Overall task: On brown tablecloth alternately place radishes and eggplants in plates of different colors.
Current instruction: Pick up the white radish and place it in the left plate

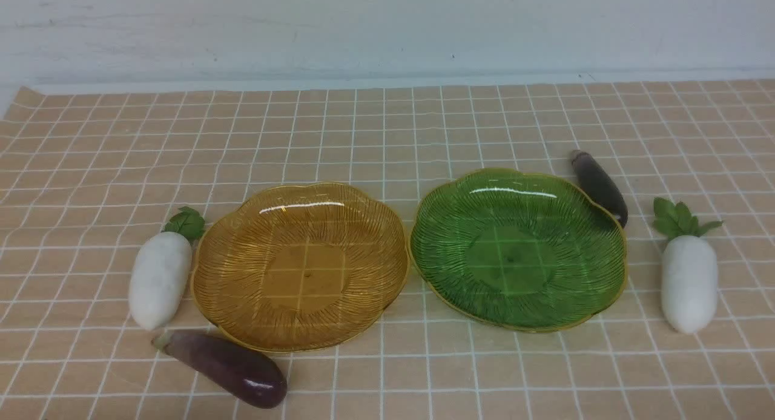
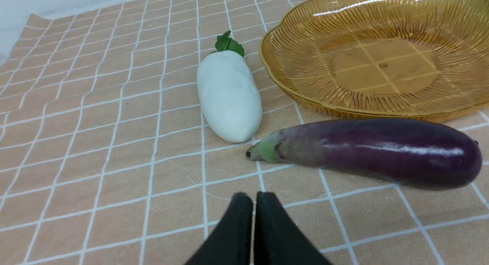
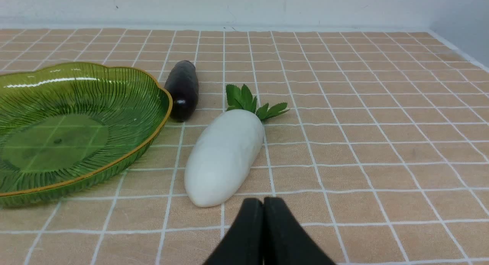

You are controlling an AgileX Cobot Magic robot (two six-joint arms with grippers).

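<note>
On the brown tablecloth (image 1: pixel 375 135) stand an amber plate (image 1: pixel 301 265) and a green plate (image 1: pixel 517 249), side by side, both empty. One white radish (image 1: pixel 160 278) lies left of the amber plate, with a purple eggplant (image 1: pixel 227 367) in front of it. The other eggplant (image 1: pixel 598 186) lies behind the green plate's right rim, and another radish (image 1: pixel 688 279) lies further right. My left gripper (image 2: pixel 254 198) is shut and empty, just short of the eggplant (image 2: pixel 378 152) and radish (image 2: pixel 229 95). My right gripper (image 3: pixel 263 202) is shut and empty, close to the radish (image 3: pixel 223 156). Neither arm shows in the front view.
A pale wall (image 1: pixel 387 26) runs along the cloth's far edge. The cloth's left edge (image 1: pixel 18 99) shows at the back left, and its right edge (image 3: pixel 458 51) meets a light surface in the right wrist view.
</note>
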